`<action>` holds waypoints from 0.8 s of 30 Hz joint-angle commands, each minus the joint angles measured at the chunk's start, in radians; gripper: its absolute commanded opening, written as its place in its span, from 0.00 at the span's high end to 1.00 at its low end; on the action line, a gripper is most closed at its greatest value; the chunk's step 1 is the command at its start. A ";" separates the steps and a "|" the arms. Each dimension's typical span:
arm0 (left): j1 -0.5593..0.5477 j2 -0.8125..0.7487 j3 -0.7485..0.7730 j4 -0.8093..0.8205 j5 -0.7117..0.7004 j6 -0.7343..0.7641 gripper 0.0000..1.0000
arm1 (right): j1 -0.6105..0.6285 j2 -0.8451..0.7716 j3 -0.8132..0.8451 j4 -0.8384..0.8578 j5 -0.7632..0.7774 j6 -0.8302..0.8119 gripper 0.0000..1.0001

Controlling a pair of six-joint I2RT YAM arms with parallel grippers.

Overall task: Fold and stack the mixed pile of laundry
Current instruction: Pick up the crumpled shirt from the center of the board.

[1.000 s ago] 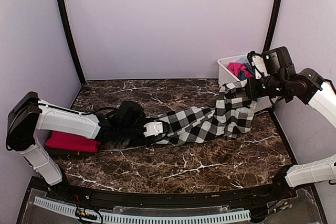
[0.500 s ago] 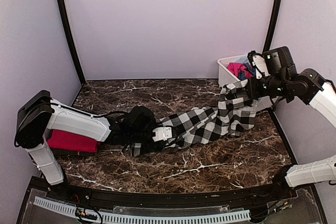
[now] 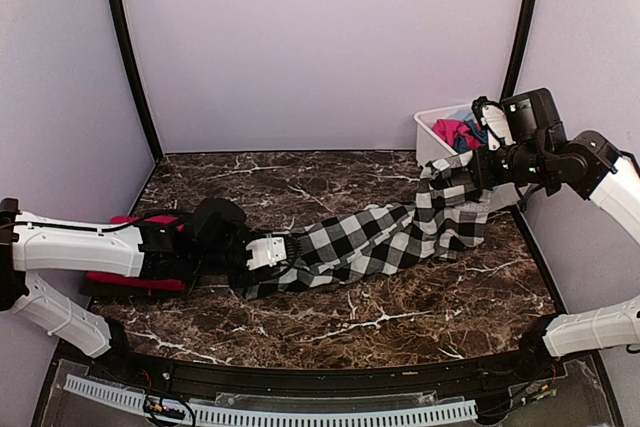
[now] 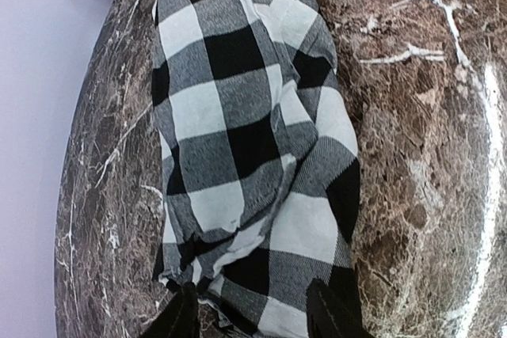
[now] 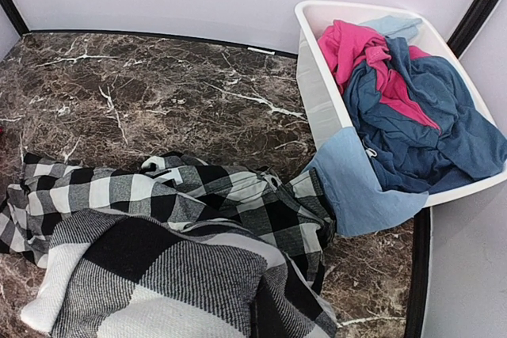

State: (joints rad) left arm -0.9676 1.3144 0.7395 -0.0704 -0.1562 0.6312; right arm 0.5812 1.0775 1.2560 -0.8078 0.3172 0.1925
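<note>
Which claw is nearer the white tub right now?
Right. The right claw holds up one end of the checked garment right beside the white tub; the left claw sits at the garment's opposite end, well away from it.

The left arm (image 3: 75, 245) reaches low and nearly level toward the middle, its left gripper (image 3: 272, 250) with fingers (image 4: 329, 313) parted (both dark tips show in the wrist view). The right arm (image 3: 600, 172) bends inward at the elbow — right gripper (image 3: 468, 173) raised, jaws closed.
</note>
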 commanded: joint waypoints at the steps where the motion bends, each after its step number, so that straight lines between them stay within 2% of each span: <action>1: -0.012 0.054 0.095 0.022 0.061 -0.044 0.56 | -0.006 -0.023 0.021 0.043 -0.004 0.003 1.00; 6: -0.015 0.156 0.161 0.033 0.126 0.068 0.72 | -0.006 -0.024 0.017 0.040 -0.010 0.008 1.00; 8: -0.015 0.194 0.183 0.028 0.148 0.102 0.75 | -0.006 -0.025 0.017 0.042 -0.012 0.008 1.00; 14: -0.016 0.269 0.236 0.000 0.242 0.145 0.77 | -0.006 -0.025 0.018 0.041 -0.010 0.008 1.00; 24: -0.011 0.358 0.251 0.043 0.215 0.166 0.80 | -0.007 -0.024 0.011 0.043 -0.011 0.005 1.00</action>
State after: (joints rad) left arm -0.9794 1.6482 0.9680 -0.0383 0.0475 0.7734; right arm 0.5812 1.0714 1.2560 -0.8078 0.3096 0.1940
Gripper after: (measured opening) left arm 0.200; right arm 0.007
